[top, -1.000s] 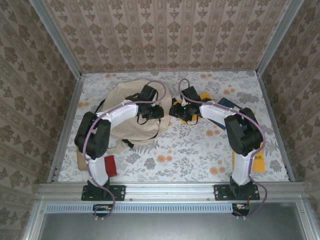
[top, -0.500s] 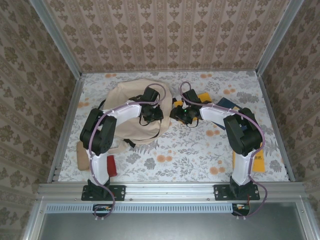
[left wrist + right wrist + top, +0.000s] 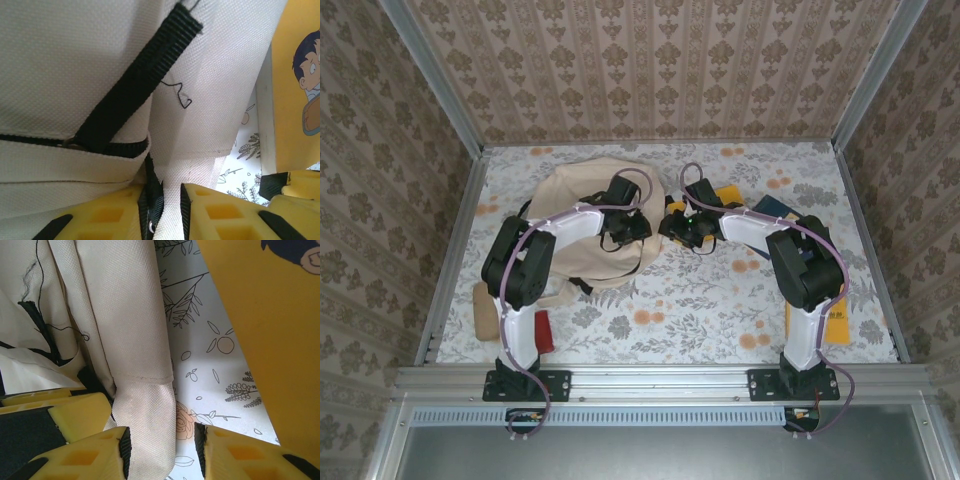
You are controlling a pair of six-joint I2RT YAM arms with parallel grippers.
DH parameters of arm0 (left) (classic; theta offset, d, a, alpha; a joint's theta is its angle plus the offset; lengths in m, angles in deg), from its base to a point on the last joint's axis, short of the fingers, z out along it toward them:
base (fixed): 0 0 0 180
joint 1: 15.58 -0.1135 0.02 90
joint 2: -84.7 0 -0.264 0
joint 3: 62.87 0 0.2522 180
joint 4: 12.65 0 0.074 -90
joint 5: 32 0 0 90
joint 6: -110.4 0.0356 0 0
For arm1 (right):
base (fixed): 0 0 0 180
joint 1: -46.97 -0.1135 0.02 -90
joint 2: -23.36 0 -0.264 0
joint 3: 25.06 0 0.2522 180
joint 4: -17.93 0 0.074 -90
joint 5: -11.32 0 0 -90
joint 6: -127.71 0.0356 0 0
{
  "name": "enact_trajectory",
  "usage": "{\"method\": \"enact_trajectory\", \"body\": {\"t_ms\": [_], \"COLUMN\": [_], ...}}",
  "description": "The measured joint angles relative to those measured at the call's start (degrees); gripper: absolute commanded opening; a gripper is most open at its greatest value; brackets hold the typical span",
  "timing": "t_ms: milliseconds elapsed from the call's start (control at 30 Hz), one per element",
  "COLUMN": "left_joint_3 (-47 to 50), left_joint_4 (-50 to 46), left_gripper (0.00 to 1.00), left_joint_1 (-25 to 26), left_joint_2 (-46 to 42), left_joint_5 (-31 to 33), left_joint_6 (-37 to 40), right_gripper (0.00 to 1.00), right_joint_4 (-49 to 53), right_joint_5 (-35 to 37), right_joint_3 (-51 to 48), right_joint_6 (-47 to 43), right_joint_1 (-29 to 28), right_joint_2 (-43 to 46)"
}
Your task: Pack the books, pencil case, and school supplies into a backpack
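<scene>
Where the two sets of fingers meet, the large cream-beige canvas backpack (image 3: pixel 582 205) lies slumped on the floral-patterned tablecloth (image 3: pixel 670 300), its edge reaching both of them. The left gripper (image 3: pixel 167 215) has its yellow fingers (image 3: pixel 100 217) part open over a fold of that canvas, not pinching it. A black webbing strap (image 3: pixel 135 85) runs diagonally just beyond the fingertips. The right gripper (image 3: pixel 160 450) has its fingers (image 3: pixel 250 457) spread to either side of a beige strip of the same bag. The strip lies against the finger nearer the left gripper, while a sliver of tablecloth shows between it and the other finger, so nothing is clamped there. Just past that outer finger lies the large yellow-orange flat book with a cartoon face on its cover (image 3: pixel 265 315). A dark navy-blue flat book (image 3: pixel 775 208) lies farther out on that side, and a smaller yellow-orange book (image 3: pixel 837 322) well behind the right fingers. Well behind the left fingers lie the small tan soft pencil case (image 3: pixel 480 305) and the small flat red squarish item (image 3: pixel 540 332).
</scene>
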Motion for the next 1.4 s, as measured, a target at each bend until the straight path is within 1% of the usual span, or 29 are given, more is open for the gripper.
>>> {"method": "enact_trajectory", "body": {"t_ms": [100, 167, 233, 367, 433, 567, 767, 933, 1000, 1033, 1167, 1267, 1333, 1400], "left_joint_3": [-0.07, -0.22, -0.57, -0.68, -0.68, -0.09, 3.8, 5.73, 6.21, 6.4, 7.56, 8.59, 9.86, 11.43], "left_joint_4": [0.0, -0.02, 0.0, 0.17, 0.24, 0.33, -0.09, -0.26, -0.28, -0.28, -0.52, -2.01, -2.78, -3.96], "left_gripper": [0.29, 0.27, 0.2, 0.0, 0.0, 0.0, 0.0, 0.0, 0.0, 0.0, 0.0, 0.0, 0.0, 0.0], "left_joint_1": [0.02, 0.02, 0.04, 0.02, 0.04, 0.04, 0.04, 0.04, 0.04, 0.04, 0.04, 0.04, 0.04, 0.15], "left_joint_2": [0.0, 0.11, 0.46, 0.74, 0.74, 0.02, -6.38, -11.17, -11.98, -12.07, -12.11, -12.39, -13.07, -14.23], "left_joint_5": [0.07, 0.26, 0.46, 0.72, 0.87, 1.14, 1.33, 1.38, 1.55, 1.57, 1.99, 2.99, 3.37, 3.78], "left_joint_6": [-0.09, -0.09, -0.33, -0.55, -0.55, 0.44, 3.45, 5.29, 5.66, 5.79, 6.03, 6.12, 6.4, 6.75], "right_gripper": [0.43, 0.43, 0.43, 0.42, 0.43, 0.5, 0.58, 0.59, 0.55, 0.51, 0.24, 0.06, 0.0, 0.0], "right_joint_4": [-0.13, -0.13, -0.15, -0.28, -0.98, -2.54, -4.04, -5.42, -5.68, -5.92, -7.06, -7.67, -8.5, -9.14], "right_joint_5": [-0.24, -0.52, -0.59, -0.96, -1.03, -2.32, -4.57, -6.95, -7.69, -8.26, -9.29, -9.55, -9.51, -9.16], "right_joint_3": [-0.52, -0.76, -0.9, -0.94, -0.94, -0.79, 1.42, 3.76, 4.55, 4.92, 5.57, 5.86, 5.92, 6.08], "right_joint_6": [0.33, 0.7, 0.96, 1.18, 1.27, 1.81, 3.32, 4.31, 4.44, 4.57, 5.95, 6.08, 6.4, 6.93], "right_joint_1": [0.0, 0.0, 0.0, 0.0, 0.0, 0.0, 0.0, -0.17, -0.37, -0.46, -0.76, -0.76, -0.79, -0.85], "right_joint_2": [-0.15, -0.31, -0.44, -0.59, -0.63, -0.98, -3.96, -6.29, -6.95, -7.19, -8.09, -8.81, -9.03, -9.14]}}
